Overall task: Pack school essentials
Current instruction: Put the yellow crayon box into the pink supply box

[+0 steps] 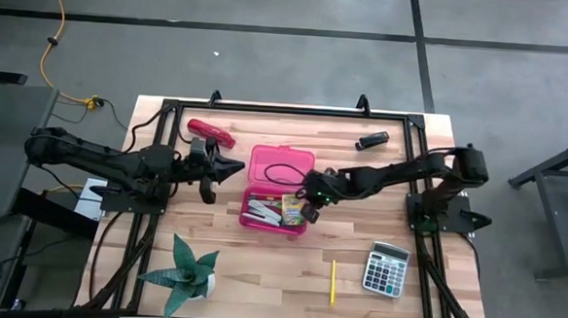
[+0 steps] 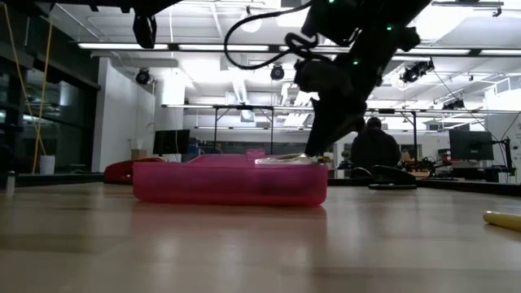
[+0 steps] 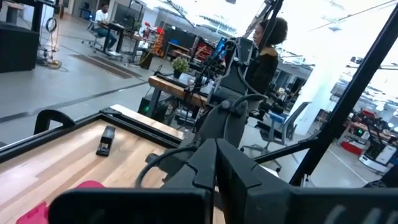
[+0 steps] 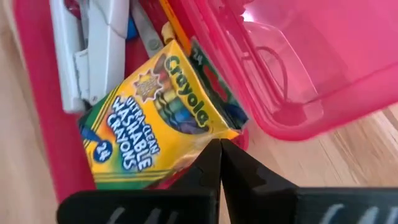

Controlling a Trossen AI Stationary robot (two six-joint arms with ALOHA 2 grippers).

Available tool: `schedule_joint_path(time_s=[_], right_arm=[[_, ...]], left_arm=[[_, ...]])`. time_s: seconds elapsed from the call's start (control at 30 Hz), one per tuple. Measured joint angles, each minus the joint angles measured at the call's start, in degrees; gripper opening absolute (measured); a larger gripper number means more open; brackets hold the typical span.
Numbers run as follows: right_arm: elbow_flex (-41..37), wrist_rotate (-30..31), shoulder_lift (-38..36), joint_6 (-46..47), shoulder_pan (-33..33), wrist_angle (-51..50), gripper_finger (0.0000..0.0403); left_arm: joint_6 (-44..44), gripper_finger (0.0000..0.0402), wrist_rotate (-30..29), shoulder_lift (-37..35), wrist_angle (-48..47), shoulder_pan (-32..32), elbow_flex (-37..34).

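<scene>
The open pink case (image 1: pixel 277 190) lies mid-table, lid (image 4: pixel 323 56) folded toward the far edge. In its base lie the yellow-green crayon box (image 4: pixel 149 118), a grey block (image 4: pixel 93 50), thin pencils (image 4: pixel 174 28) and a blue piece (image 4: pixel 130 28). My right gripper (image 1: pixel 311 207) is shut and reaches down into the base's right end (image 2: pixel 313 155), its tips at the crayon box. One yellow pencil (image 1: pixel 333 281) lies on the table toward the near edge. My left gripper (image 1: pixel 233 166), shut, hovers left of the case, touching nothing. My right gripper touches the crayon box with its shut fingertips (image 4: pixel 214 155) at the box's end edge (image 4: pixel 208 138), next to the case's right wall. It comes slanting down from the table's right. The box lies tilted in the case base, leaning on the other items.
A calculator (image 1: pixel 386 268) sits near the right near corner, a green spiky plant (image 1: pixel 186 271) near the left near edge. A red stapler (image 1: pixel 212 132) and a black object (image 1: pixel 372 140) lie toward the far edge. A person (image 2: pixel 374 150) sits beyond the table.
</scene>
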Motion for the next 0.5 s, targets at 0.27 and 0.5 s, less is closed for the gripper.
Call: schedule_joint_path(time_s=[0.27,0.5], right_arm=[[3.7,-4.9,4.0,0.5,1.0,0.1,0.0],[3.8,-7.2,3.4,2.5,2.8,-1.3,0.0]], left_arm=[[-0.6,0.0,0.5,0.0,-1.3,0.0,0.0],[-0.6,0.0,1.8,0.0,-2.5,0.0,0.0]])
